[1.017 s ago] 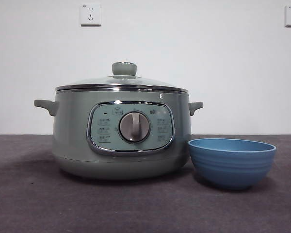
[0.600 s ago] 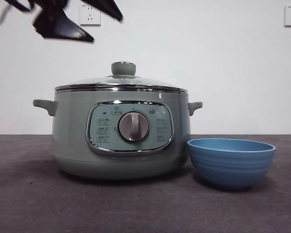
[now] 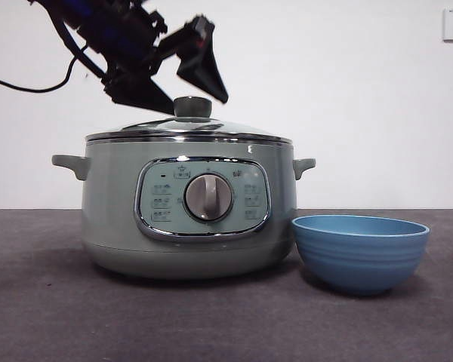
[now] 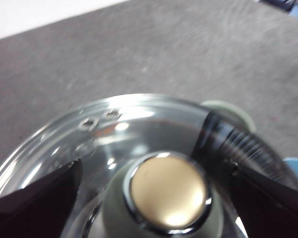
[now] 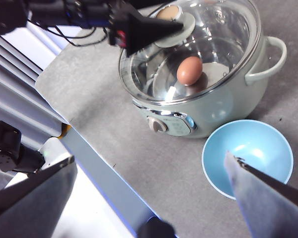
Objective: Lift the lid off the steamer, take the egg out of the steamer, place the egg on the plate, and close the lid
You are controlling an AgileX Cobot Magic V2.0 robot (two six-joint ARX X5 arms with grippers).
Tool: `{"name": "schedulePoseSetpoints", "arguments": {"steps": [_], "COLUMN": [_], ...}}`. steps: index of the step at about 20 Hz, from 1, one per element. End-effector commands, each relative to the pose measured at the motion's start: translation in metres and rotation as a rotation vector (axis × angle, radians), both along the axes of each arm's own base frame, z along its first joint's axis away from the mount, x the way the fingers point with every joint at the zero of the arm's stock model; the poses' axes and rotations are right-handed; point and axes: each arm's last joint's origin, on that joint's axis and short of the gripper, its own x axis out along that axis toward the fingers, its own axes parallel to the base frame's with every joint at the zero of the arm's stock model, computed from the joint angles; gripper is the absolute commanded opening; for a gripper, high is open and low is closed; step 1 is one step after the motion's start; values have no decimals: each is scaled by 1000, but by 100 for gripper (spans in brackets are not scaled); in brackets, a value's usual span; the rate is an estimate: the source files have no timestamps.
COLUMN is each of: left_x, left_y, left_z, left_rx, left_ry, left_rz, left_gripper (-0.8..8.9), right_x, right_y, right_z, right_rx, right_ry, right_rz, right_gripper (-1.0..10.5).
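Note:
The pale-green steamer [image 3: 113, 211] stands left of centre with the glass lid [image 3: 189, 128] on it. My left gripper [image 3: 183, 94] has come in from the upper left and is open, one jaw on each side of the lid's knob [image 3: 193, 106]. In the left wrist view the left gripper [image 4: 154, 168] straddles the knob [image 4: 169, 191] without touching it. The right wrist view shows a brown egg [image 5: 189, 69] through the lid [image 5: 223, 34], inside the steamer [image 5: 213, 109]. The blue bowl [image 3: 361, 253] is empty. My right gripper [image 5: 149, 158] is open and high above the table.
The bowl [image 5: 247, 156] sits close to the steamer's right side, by its control panel [image 3: 204, 197]. A steamer side handle [image 5: 268, 59] sticks out on the far side. The table's edge [image 5: 99, 168] runs near the steamer's front.
My left arm has come down from the top left corner to the lid's knob, with its jaws now on either side of it. The steamer, lid and bowl have not moved.

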Motion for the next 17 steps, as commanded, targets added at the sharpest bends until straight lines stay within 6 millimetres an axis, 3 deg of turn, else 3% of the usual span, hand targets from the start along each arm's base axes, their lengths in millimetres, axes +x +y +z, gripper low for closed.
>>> {"name": "schedulePoseSetpoints", "arguments": {"steps": [1,2,6,9,12,17], "left_x": [1,1,0,0,0,0], "left_y": [-1,-1,-1,-1,-1,-1], "left_z": [-4,-4,-6,-6,-6,-5], "left_rx": [32,31,41,40,37,24], "left_ry": [1,0,18,21,24,24], "left_rz": [10,9,9,8,11,12], "left_gripper": [469,458,175,130,-14,-9], "right_x": [0,0,1,2,2,2], "right_y": [0,0,0,0,1,1], "right_z": [1,1,2,2,2,2], "right_rx": [0,0,2,3,3,3], "right_ry": [-6,-8,-18,-29,-32,-32], "right_rz": [-1,-1,-1,-1,-1,-1], "right_gripper": [509,509,508,508,508,508]}}
